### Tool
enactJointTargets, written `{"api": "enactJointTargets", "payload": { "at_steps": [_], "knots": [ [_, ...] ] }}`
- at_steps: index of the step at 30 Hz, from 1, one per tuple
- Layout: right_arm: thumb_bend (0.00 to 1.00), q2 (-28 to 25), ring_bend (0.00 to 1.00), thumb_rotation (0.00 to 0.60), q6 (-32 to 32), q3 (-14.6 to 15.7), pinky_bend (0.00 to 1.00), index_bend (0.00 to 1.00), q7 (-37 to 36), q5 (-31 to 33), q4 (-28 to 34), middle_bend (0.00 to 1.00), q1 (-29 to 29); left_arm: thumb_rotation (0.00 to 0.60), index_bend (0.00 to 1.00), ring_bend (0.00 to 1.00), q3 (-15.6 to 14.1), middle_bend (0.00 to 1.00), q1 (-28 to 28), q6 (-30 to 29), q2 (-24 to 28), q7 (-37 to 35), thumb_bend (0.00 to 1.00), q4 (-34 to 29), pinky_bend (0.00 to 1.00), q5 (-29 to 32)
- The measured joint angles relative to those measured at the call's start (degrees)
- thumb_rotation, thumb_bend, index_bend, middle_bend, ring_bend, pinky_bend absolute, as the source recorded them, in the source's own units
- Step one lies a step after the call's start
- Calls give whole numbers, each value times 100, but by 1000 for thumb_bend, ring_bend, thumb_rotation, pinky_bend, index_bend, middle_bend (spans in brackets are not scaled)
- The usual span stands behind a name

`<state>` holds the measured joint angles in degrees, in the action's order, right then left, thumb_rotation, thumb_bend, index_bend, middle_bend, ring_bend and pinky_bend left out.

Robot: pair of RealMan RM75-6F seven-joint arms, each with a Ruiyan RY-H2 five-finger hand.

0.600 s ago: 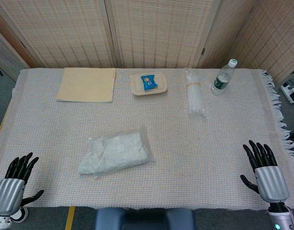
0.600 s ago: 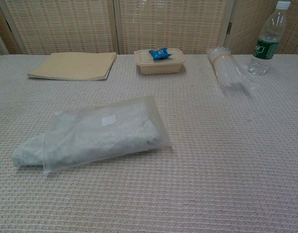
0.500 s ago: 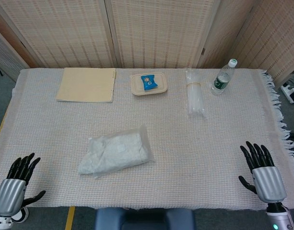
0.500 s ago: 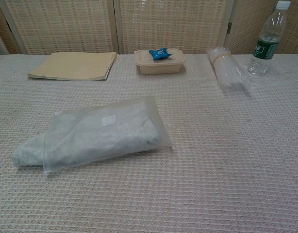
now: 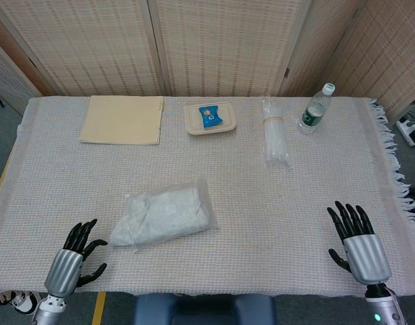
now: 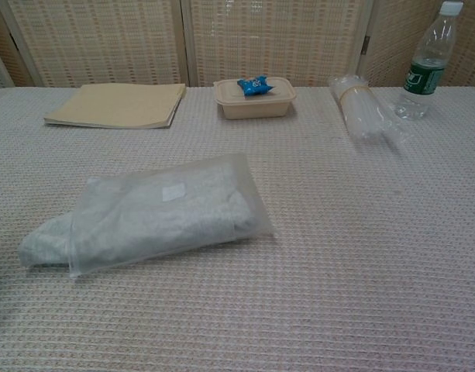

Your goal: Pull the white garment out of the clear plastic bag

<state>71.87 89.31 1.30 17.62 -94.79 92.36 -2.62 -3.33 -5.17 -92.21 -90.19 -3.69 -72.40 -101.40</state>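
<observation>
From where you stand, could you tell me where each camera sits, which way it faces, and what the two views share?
Head view: high above the near table edge, looking steeply down; shows the left robot hand and right robot hand, both open, the left one near the bag.
Chest view: low at the near edge, looking across the table toward the screens; only a dark sliver at its left edge, perhaps the left robot hand.
Shared: bag, folder, box, bottle.

Each robot hand — left (image 5: 75, 254), right (image 5: 356, 242) — has black fingers, a ribbed silver back
</observation>
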Motion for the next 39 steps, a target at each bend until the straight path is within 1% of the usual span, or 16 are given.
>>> {"api": "enactJointTargets", "payload": {
  "at_steps": [3, 6, 12, 19, 22, 26, 28, 32, 39],
  "knots": [
    [139, 42, 0, 600, -2, -40, 0, 0, 83, 43, -17, 0, 3, 600, 408, 0, 201, 12, -125, 118, -502, 97, 239, 549, 0, 132],
    [139, 54, 0, 600, -13, -34, 0, 0, 88, 31, -13, 0, 9, 600, 407, 0, 356, 17, -224, 169, -824, 307, 229, 936, 0, 233],
    [140, 4, 0, 600, -4, -2, 0, 0, 1, -56, 10, 0, 27, 600, 404, 0, 521, 16, -352, 336, -1264, 360, 218, 1630, 0, 530],
    [139, -7, 0, 600, -23, -21, 0, 0, -38, -47, 19, 0, 34, 600, 405, 0, 563, 0, -452, 585, -1454, 334, 218, 1856, 0, 782],
    [139, -6, 0, 600, -37, -19, 0, 0, -29, -54, 18, 0, 35, 600, 435, 0, 563, 1, -495, 591, -1563, 277, 224, 1983, 0, 799],
    [138, 7, 0, 600, -49, -25, 0, 0, -8, -52, 6, 0, 38, 600, 507, 0, 551, 16, -553, 574, -1719, 146, 273, 2176, 0, 799],
    [138, 18, 0, 600, -65, -32, 0, 0, 7, -42, 2, 0, 36, 600, 549, 0, 526, 29, -577, 525, -1802, 52, 318, 2292, 0, 771],
    [139, 39, 0, 600, -90, -29, 0, 0, 55, -45, 0, 0, 34, 600, 582, 0, 455, 45, -616, 390, -1962, -123, 374, 2493, 0, 684],
    [140, 72, 0, 600, -126, -5, 0, 0, 118, -76, -30, 0, 38, 600, 680, 0, 392, 87, -693, 190, -2165, -369, 502, 2709, 0, 592]
  ]
}}
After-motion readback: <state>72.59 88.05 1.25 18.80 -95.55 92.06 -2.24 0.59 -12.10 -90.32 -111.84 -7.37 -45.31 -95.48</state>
